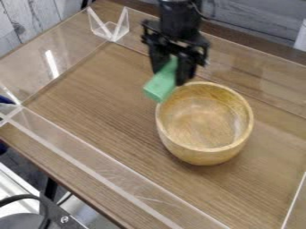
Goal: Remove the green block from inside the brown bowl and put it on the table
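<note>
The green block (160,85) hangs in the air, tilted, just left of the brown bowl's rim and above the table (96,107). My gripper (171,73) points down and is shut on the block's upper end, so the top of the block is hidden between the black fingers. The brown bowl (205,122), a round tan wooden bowl, stands right of centre with nothing inside it. The gripper is up and to the left of the bowl, clear of its rim.
Low clear acrylic walls (48,134) border the tabletop on the left, front and back. A clear corner bracket (111,25) stands at the back left. Bare wood lies left of and in front of the bowl.
</note>
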You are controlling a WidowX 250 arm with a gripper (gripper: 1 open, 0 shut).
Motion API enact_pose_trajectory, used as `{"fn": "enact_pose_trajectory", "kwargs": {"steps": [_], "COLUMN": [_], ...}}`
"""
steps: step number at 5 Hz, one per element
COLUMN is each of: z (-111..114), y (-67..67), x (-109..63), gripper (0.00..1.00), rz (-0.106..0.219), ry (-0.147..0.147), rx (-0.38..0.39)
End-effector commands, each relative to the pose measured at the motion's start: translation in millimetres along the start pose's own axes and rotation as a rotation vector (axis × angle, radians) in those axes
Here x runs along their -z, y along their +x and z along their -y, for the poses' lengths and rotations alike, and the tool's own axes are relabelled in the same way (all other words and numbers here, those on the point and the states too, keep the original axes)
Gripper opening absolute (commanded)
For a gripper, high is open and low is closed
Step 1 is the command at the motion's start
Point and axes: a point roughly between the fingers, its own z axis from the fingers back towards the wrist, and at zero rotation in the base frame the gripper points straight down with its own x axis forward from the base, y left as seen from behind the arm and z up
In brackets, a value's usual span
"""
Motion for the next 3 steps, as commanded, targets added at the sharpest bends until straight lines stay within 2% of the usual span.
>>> {"fn": "enact_pose_trajectory", "kwargs": {"steps": [1, 2, 3], "z": [-29, -33, -38], "y": [3.4, -10.0, -23.0], "x": [-10.5, 1.7, 22.5], "gripper": [0.0, 0.0, 0.0], "rz": [0.045, 0.014, -0.014], "ry": [0.028, 0.037, 0.054], "rx": [-0.014, -0.021, -0.012]}}
